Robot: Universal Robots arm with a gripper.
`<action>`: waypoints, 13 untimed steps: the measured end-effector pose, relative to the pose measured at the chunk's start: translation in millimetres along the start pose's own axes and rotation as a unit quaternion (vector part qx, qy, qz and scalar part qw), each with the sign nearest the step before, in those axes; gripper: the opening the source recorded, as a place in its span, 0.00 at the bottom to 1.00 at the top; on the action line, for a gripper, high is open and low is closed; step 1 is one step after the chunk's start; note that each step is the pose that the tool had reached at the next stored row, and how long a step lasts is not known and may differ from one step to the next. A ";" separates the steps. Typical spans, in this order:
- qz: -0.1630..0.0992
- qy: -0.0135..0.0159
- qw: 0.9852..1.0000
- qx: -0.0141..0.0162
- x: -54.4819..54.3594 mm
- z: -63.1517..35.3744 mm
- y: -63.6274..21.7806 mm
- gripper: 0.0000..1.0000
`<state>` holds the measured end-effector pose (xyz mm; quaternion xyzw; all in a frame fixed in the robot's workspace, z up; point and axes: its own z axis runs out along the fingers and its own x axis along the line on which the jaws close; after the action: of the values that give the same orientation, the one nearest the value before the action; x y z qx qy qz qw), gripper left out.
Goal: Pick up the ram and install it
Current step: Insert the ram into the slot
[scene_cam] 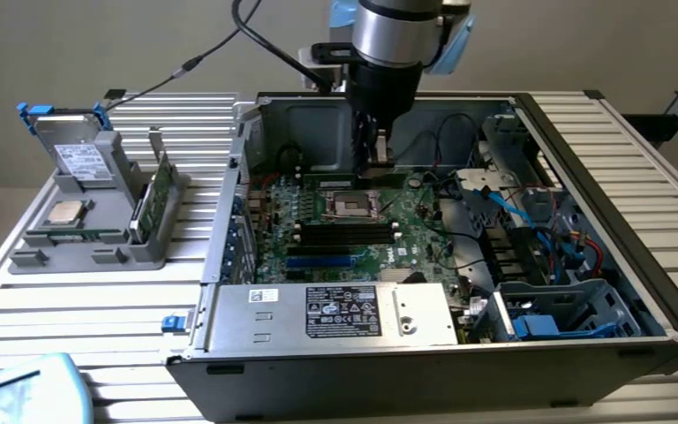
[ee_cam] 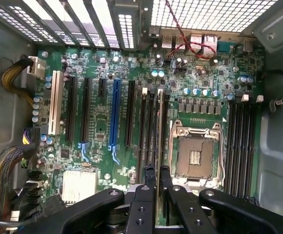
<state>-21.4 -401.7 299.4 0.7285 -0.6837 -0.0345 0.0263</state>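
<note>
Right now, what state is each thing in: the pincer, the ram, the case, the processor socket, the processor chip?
pincer: shut on the ram.
ram: held edge-on over the black slots beside the processor socket; whether seated, cannot tell.
case: side open.
processor socket: empty.
processor chip: lying in the grey holder.

The ram (ee_cam: 160, 131) stands on edge, seen from above as 1 thin pale strip. It runs lengthwise along the black slots (ee_cam: 146, 131), just beside the square processor socket (ee_cam: 194, 156). The gripper's (ee_cam: 157, 171) 2 fingers pinch its near end. Whether it sits in a slot or just above one cannot be told.
</note>
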 end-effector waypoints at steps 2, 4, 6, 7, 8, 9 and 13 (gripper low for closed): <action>0.000 0.000 1.000 0.000 -0.1 3.8 2.0 0.15; 0.000 0.000 1.000 0.000 -0.1 7.6 3.7 0.15; 0.000 0.000 1.000 0.000 -0.2 11.4 4.8 0.15; 0.000 0.000 1.000 0.000 -0.2 13.2 5.1 0.15; 0.000 0.000 1.000 0.000 -0.2 15.0 5.2 0.15; 0.000 0.000 1.000 0.000 -0.2 16.8 5.0 0.15; 0.007 -0.001 1.000 0.001 -0.1 24.2 4.4 0.15</action>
<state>-27.9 -401.8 275.7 0.7240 -0.6885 -0.0343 0.0257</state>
